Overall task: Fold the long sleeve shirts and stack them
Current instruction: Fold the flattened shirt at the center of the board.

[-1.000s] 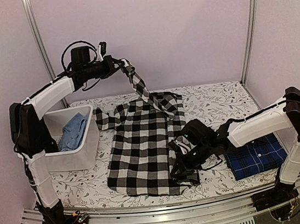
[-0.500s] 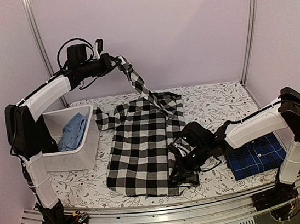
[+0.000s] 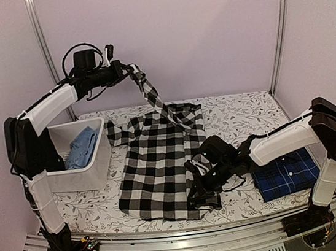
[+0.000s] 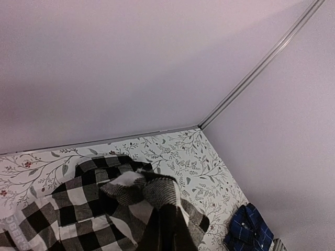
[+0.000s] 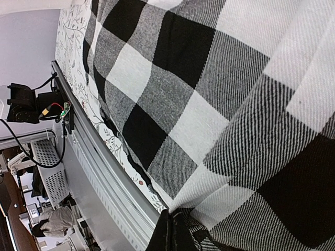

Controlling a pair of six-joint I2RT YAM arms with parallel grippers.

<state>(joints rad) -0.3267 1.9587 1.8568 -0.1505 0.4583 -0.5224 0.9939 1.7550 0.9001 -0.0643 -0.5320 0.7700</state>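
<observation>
Now, the checked shirt (image 3: 151,165) lay spread on the desk (image 3: 241,113), the navy shirt (image 3: 286,174) folded just right of it. Left claw (image 3: 131,73) pinched its sleeve high above the collar; right claw (image 3: 196,190) clamped its near-right hem. I judged the taut sleeve could slip free, or drag the body askew.

walls (image 3: 205,28): pale lilac | corner posts (image 3: 280,24): metal | table (image 3: 241,113): floral-print cover

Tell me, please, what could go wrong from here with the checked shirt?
1. The left jaws hold the sleeve high and taut; it may slip out and drop crumpled onto the black-and-white shirt.
2. The right jaws pinch that shirt's near edge; opposing pulls could drag or bunch it.
3. The right arm lies beside the folded navy shirt and might disturb it.
</observation>
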